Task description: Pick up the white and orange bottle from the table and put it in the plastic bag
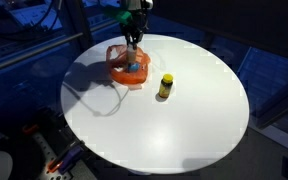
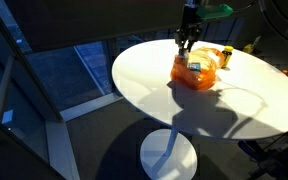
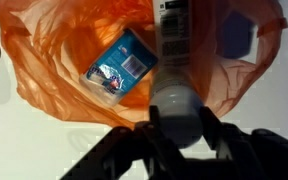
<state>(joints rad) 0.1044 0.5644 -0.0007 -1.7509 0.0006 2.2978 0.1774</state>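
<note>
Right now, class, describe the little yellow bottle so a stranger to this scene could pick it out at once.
Find the round white table; on it lies a crumpled orange plastic bag. Beside the bag stands the yellow bottle. Its yellow label and cap mark it, and it stands outside the bag, unlike the blue packet inside.

Light: hard, from overhead, room around it dim | table blown out white in both exterior views, hard dark shadows lay beside the bag | wrist view: bag glowed orange, bottle near the lens looked soft and washed out, hand was a dark unfocused silhouette.
</note>
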